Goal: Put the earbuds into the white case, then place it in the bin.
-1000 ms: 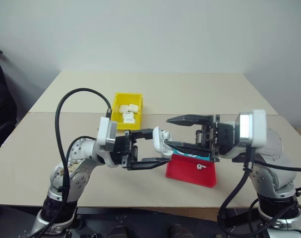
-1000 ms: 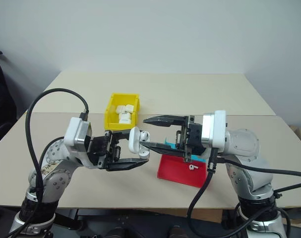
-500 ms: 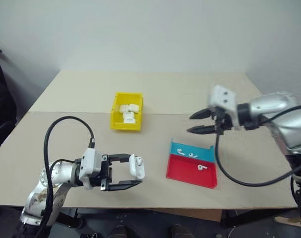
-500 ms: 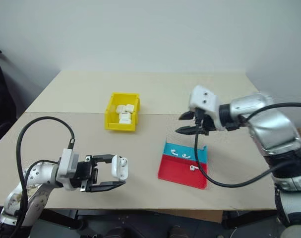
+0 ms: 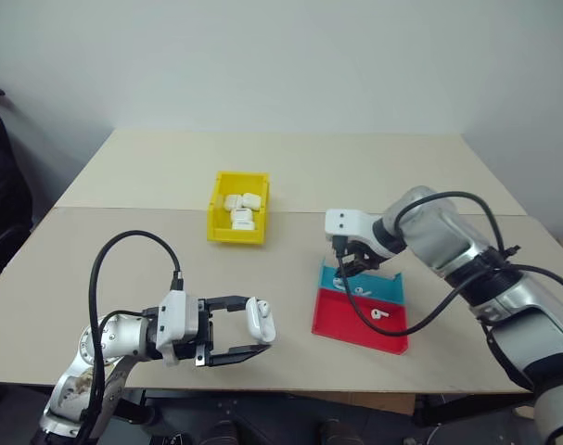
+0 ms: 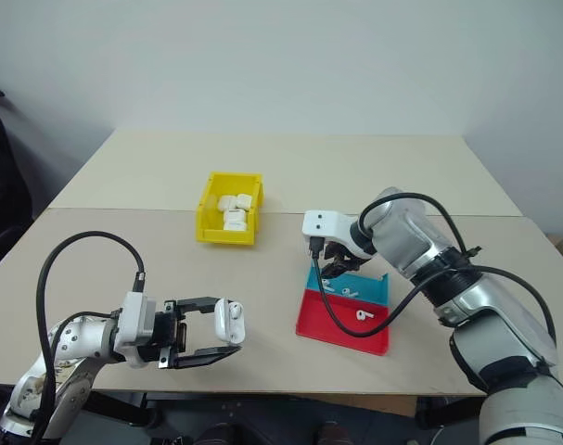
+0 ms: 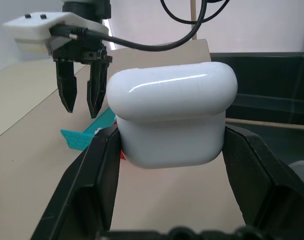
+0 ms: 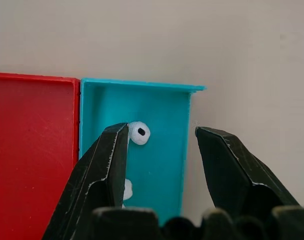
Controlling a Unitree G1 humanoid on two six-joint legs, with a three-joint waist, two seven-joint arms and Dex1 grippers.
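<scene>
Case (image 5: 259, 321) clamped upright in left gripper (image 5: 247, 328), lid open, near the table's (image 5: 374, 176) front edge. Earbuds: two in the tray's (image 5: 360, 321) blue half (image 8: 139, 133), one on the red half (image 5: 379, 313). Right gripper (image 6: 331, 266), fingers apart and empty, hangs over the blue half by its far wall. Bin (image 5: 236, 208) well apart, holding other cases, bare tabletop all round it.

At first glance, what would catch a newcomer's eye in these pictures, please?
Probably the left gripper near the table's front edge, shut on the white case. Next, the right gripper, open, poised over the red-and-blue tray, where earbuds lie in the blue part. Behind stands the yellow bin.
</scene>
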